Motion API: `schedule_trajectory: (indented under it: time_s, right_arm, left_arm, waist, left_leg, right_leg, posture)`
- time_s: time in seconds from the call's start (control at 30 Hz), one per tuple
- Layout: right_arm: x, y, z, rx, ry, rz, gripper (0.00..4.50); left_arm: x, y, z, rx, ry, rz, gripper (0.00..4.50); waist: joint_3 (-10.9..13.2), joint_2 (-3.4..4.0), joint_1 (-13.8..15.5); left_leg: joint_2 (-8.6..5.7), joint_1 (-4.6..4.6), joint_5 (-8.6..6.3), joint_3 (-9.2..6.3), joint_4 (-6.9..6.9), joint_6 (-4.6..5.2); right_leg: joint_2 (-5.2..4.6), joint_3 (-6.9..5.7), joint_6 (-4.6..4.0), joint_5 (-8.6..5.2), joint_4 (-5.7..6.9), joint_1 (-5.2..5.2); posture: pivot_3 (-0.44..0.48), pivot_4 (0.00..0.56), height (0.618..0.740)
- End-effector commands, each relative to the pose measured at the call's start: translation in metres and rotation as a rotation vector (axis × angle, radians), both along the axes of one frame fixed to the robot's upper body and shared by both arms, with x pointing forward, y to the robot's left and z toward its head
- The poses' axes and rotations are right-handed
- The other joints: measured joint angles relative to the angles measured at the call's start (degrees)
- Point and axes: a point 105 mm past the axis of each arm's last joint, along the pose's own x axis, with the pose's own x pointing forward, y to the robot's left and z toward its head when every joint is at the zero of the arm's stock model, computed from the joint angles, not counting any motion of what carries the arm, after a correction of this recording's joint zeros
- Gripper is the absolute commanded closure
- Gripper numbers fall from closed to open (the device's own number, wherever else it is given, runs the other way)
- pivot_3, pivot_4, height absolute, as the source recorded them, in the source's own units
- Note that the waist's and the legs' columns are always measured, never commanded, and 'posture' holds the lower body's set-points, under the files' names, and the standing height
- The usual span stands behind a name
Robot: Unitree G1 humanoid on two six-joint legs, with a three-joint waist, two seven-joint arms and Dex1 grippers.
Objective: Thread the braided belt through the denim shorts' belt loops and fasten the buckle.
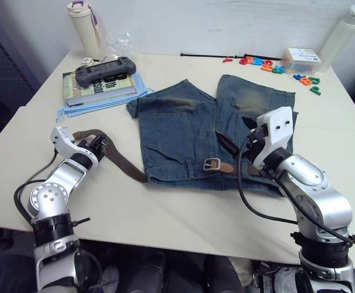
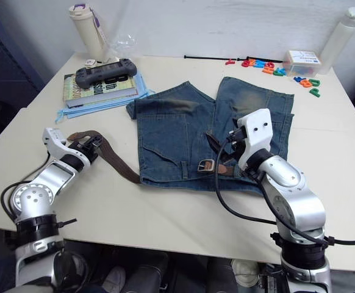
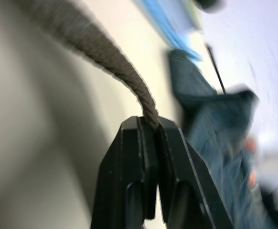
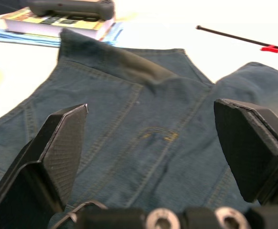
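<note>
The denim shorts (image 1: pixel 183 131) lie flat mid-table, waistband toward me, legs pointing away. The braided belt (image 1: pixel 124 162) runs from my left gripper (image 1: pixel 100 146) across the table to the waistband's left end. Its silver buckle (image 1: pixel 212 163) lies on the middle of the waistband, beside a belt loop (image 1: pixel 191 166). In the left wrist view the left gripper (image 3: pixel 149 125) is shut on the brown strap (image 3: pixel 91 43). My right gripper (image 1: pixel 237 135) hovers open over the shorts just right of the buckle, its pads (image 4: pixel 65 143) spread wide above the denim (image 4: pixel 148 109).
At the back left, a black game controller (image 1: pixel 103 70) rests on a book (image 1: pixel 98 85) over blue cloth, with a white bottle (image 1: pixel 83 27) behind. Coloured letters (image 1: pixel 269 64), a white box (image 1: pixel 301 59) and a clear bottle (image 1: pixel 342 33) sit at the back right.
</note>
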Motion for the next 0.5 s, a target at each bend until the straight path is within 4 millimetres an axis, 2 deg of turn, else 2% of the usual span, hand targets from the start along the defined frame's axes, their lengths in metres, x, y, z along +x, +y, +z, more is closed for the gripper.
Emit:
schedule_trajectory:
  time_s: [0.03, 0.07, 0.13, 0.23, 0.33, 0.4, 0.5]
  right_arm:
    - [-0.010, 0.000, 0.018, 0.010, -0.068, 0.010, 0.00]
    - [-0.010, -0.001, 0.018, 0.010, -0.065, 0.010, 0.00]
    - [-0.010, -0.001, 0.018, 0.009, -0.061, 0.009, 0.00]
    - [-0.011, 0.000, 0.017, 0.003, -0.053, 0.015, 0.00]
    - [-0.012, 0.005, 0.015, 0.008, -0.040, 0.033, 0.00]
    - [-0.013, 0.009, 0.015, 0.021, -0.031, 0.051, 0.00]
    - [-0.016, 0.014, 0.012, 0.020, -0.021, 0.067, 0.00]
  left_arm:
    - [-0.011, -0.009, 0.039, 0.331, -0.192, 0.005, 4.48]
    - [-0.012, -0.012, 0.043, 0.430, -0.214, 0.007, 4.48]
    - [-0.017, -0.028, 0.052, 0.774, -0.300, -0.023, 4.48]
    - [-0.023, -0.049, 0.054, 1.133, -0.430, -0.073, 4.48]
    - [-0.027, -0.063, 0.049, 1.357, -0.536, -0.121, 4.48]
    - [-0.028, -0.068, 0.046, 1.445, -0.582, -0.139, 4.48]
    - [-0.027, -0.065, 0.042, 1.463, -0.588, -0.135, 4.48]
  waist:
    - [0.00, 0.00, -0.24]
    - [0.00, 0.00, -0.30]
    - [0.02, -0.02, -0.50]
    - [0.05, 0.07, -0.27]
    - [0.06, 0.07, -0.14]
    - [0.07, 0.08, -0.18]
    - [0.07, 0.08, -0.27]
  left_leg:
    - [0.00, 0.00, 0.02, 0.00, -0.03, -0.01]
    - [0.00, 0.00, 0.04, -0.01, -0.05, -0.03]
    - [0.01, 0.03, 0.13, -0.01, -0.09, -0.03]
    - [0.03, 0.04, 0.14, 0.09, -0.14, -0.02]
    - [0.02, 0.04, 0.14, 0.07, -0.20, 0.00]
    - [0.02, 0.04, 0.15, 0.07, -0.31, 0.01]
    - [0.03, 0.04, 0.23, 0.05, -0.54, -0.01]
  right_leg:
    - [0.00, 0.00, 0.00, 0.00, -0.01, 0.00]
    - [0.00, -0.01, 0.00, 0.00, -0.05, 0.00]
    - [0.01, -0.02, 0.06, 0.04, -0.10, 0.03]
    - [-0.01, 0.02, 0.08, 0.05, -0.14, 0.02]
    - [-0.01, 0.01, 0.09, 0.06, -0.23, 0.03]
    - [-0.02, 0.01, 0.09, 0.06, -0.29, 0.01]
    - [-0.04, -0.01, 0.09, 0.06, -0.35, -0.05]
  posture:
    - [0.000, 0.150, 0.655]
    - [0.000, 0.150, 0.655]
    - [0.000, 0.150, 0.655]
    - [0.000, 0.150, 0.655]
    - [0.000, 0.150, 0.655]
    - [0.000, 0.150, 0.655]
    - [0.000, 0.150, 0.655]
